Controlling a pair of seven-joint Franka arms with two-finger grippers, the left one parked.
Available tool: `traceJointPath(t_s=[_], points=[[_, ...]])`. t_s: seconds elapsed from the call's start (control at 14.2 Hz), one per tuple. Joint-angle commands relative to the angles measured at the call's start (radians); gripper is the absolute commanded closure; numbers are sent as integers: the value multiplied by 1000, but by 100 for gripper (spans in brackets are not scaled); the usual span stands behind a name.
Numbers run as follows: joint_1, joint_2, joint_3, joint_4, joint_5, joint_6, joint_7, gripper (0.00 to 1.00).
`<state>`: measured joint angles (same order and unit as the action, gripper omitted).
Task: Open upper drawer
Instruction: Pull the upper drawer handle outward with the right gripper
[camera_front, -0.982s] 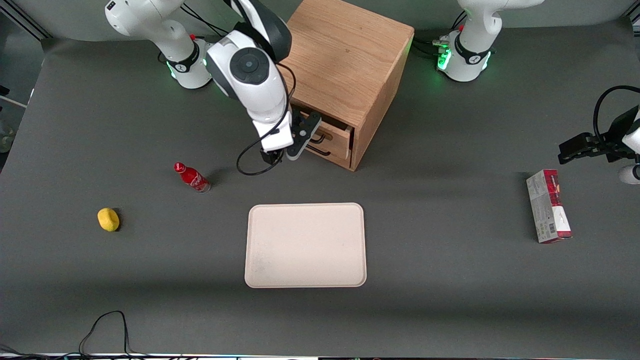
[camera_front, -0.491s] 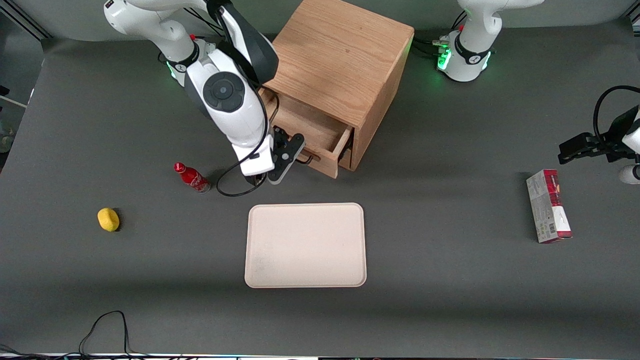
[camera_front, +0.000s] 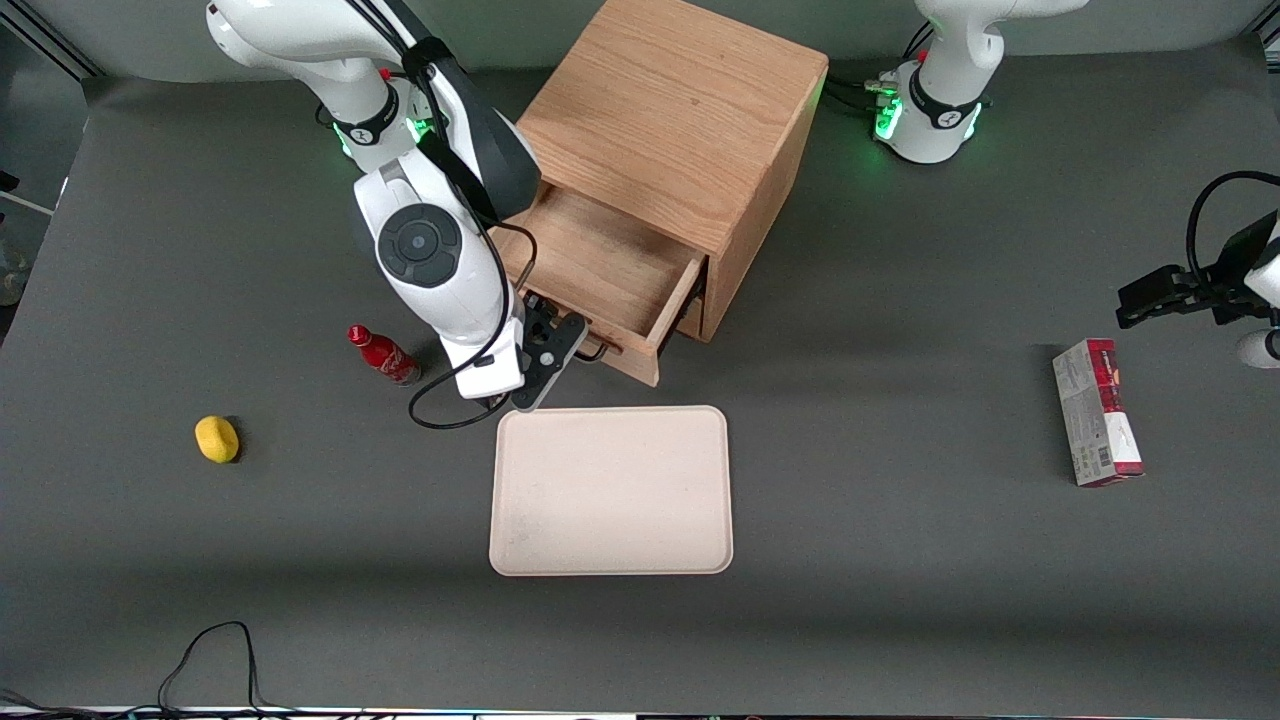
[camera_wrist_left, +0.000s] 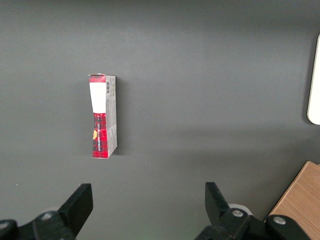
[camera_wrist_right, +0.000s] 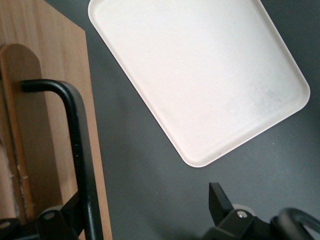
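Observation:
The wooden cabinet (camera_front: 680, 120) stands at the back of the table. Its upper drawer (camera_front: 600, 265) is pulled well out toward the front camera and shows plain, empty wood inside. The lower drawer is hidden under it. My right gripper (camera_front: 578, 345) is at the drawer front, at the black wire handle (camera_front: 597, 350). In the right wrist view the gripper (camera_wrist_right: 147, 200) is open, with its fingers wide apart. The handle (camera_wrist_right: 80, 150) runs along the inner side of one finger (camera_wrist_right: 75, 210), against the oak drawer front (camera_wrist_right: 50, 100).
A beige tray (camera_front: 610, 490) lies just nearer the front camera than the open drawer and also shows in the right wrist view (camera_wrist_right: 200, 75). A red bottle (camera_front: 384, 355) and a yellow object (camera_front: 216, 439) lie toward the working arm's end. A red-white box (camera_front: 1095, 412) lies toward the parked arm's end.
The upper drawer has slid from nearly closed to well out toward the front camera. My gripper has moved the same way with the handle, nearer the tray.

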<state>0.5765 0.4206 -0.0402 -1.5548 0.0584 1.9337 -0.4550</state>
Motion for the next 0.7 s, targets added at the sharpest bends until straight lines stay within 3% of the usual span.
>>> traceJointPath(t_s=[0.0,0.63], points=[[-41,69,2,111,-3,-59,-25,0],[-121,147,5,225,3,-104,-54,0]])
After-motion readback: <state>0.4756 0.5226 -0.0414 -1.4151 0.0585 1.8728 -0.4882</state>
